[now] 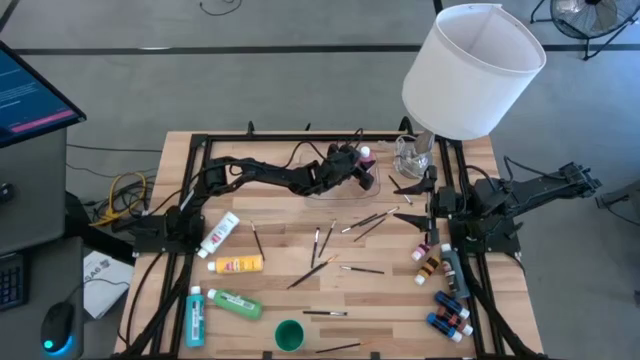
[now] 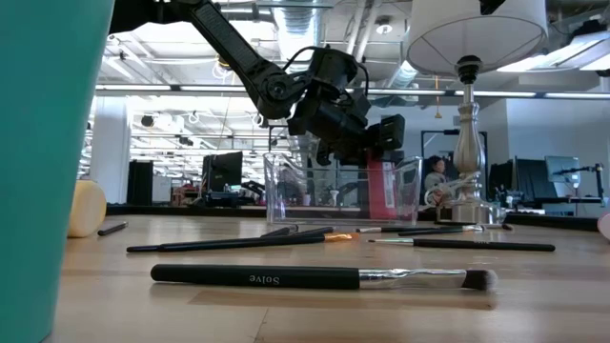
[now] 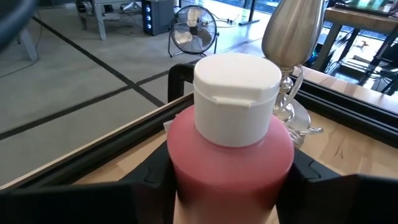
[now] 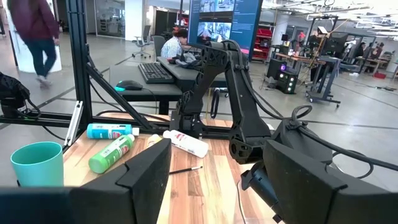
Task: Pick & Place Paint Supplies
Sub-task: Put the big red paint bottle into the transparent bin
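Wooden table [image 1: 300,235], brushes [image 1: 330,240]; apparently open-plan workshop.

The left arm reaches far across toward the back of the table, bent at the elbow, and its left gripper [image 1: 358,166] hangs up in the air with a finger on each side of a pink bottle it is letting go of in the clear bin. The right arm is folded up at the right side of the table, and the right gripper [image 4: 214,177] waits there with its two fingers [image 4: 146,171] held apart.
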Action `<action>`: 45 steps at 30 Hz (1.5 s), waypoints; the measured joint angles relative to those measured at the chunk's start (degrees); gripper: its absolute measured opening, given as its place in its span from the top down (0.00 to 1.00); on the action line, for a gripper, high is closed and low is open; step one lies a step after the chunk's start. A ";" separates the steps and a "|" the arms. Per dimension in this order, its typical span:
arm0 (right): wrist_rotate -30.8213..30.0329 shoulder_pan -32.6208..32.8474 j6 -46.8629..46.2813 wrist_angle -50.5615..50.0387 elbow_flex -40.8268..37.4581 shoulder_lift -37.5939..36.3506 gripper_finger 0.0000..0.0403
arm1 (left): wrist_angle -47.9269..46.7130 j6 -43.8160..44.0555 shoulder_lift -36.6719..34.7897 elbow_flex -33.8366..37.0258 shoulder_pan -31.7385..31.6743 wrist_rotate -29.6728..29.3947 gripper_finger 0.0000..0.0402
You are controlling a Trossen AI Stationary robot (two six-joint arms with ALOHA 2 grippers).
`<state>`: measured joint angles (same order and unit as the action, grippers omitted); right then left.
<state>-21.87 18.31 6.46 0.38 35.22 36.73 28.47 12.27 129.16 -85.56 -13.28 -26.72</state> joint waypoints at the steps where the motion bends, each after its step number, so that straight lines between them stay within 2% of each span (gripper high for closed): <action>1: 0.00 0.00 0.00 0.00 0.00 0.00 0.38 | 0.00 0.00 0.00 0.00 0.00 0.00 0.64; 33: 0.00 0.00 0.07 0.00 0.00 0.00 0.38 | -3.63 -3.02 -0.33 -0.07 0.28 0.45 0.62; 36: 0.00 0.00 0.07 0.00 0.00 0.00 0.38 | -4.76 -3.01 -0.22 0.04 0.28 1.11 0.59; 45: 0.00 0.00 0.04 -0.07 0.00 0.00 0.38 | -5.71 -2.82 -0.17 0.04 0.44 0.10 0.42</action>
<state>-21.87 18.31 6.50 0.31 35.22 36.73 22.76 9.45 128.99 -85.52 -12.84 -26.62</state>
